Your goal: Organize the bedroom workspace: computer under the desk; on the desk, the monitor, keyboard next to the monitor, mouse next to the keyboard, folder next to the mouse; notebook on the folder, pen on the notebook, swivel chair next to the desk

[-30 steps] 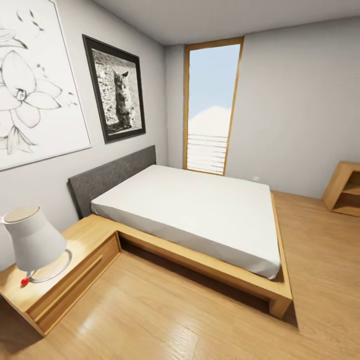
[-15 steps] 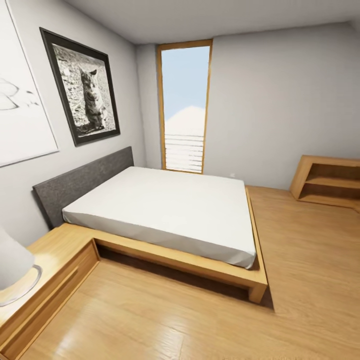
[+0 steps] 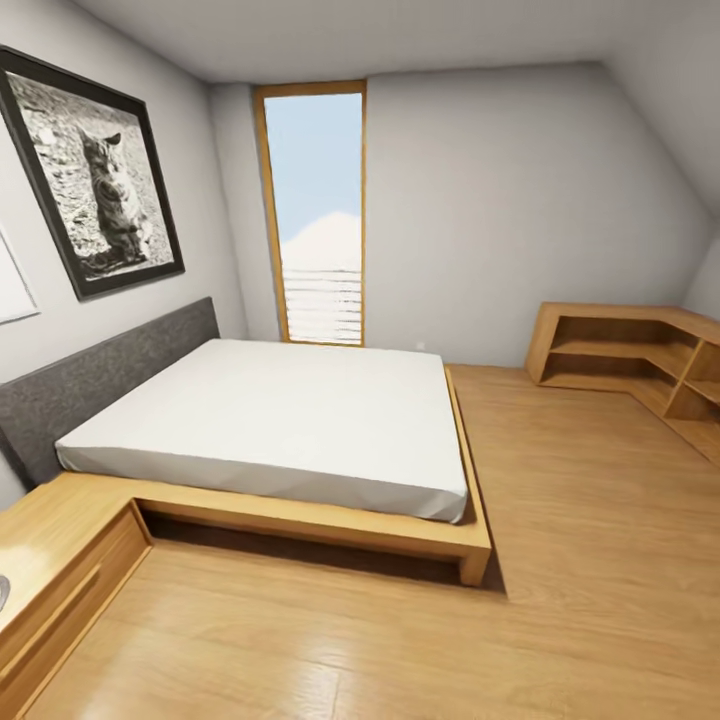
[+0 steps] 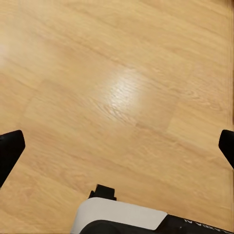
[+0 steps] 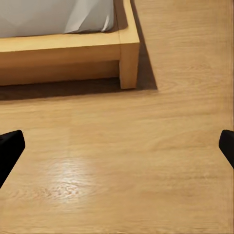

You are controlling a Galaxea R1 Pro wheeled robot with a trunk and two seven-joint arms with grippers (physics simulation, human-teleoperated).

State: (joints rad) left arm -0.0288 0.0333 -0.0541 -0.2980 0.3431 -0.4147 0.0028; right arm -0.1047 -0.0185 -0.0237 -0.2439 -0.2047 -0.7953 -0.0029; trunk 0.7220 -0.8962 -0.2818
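Bed (image 3: 270, 420) now further left in view

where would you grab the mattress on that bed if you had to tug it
Probably the mattress by its foot-end corner nearest the camera, approached from the open floor. That corner sits exposed at the wooden frame, while the head end lies along the grey headboard.

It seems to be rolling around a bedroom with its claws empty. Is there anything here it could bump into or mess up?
Possibly. The low wooden bed frame has a corner post jutting onto the floor, close in the right wrist view; a tight swing might clip it. The wooden bedside table sits close at the robot's left and could be grazed. Both the left gripper and right gripper hang open over the plank floor, so nothing can be dropped.
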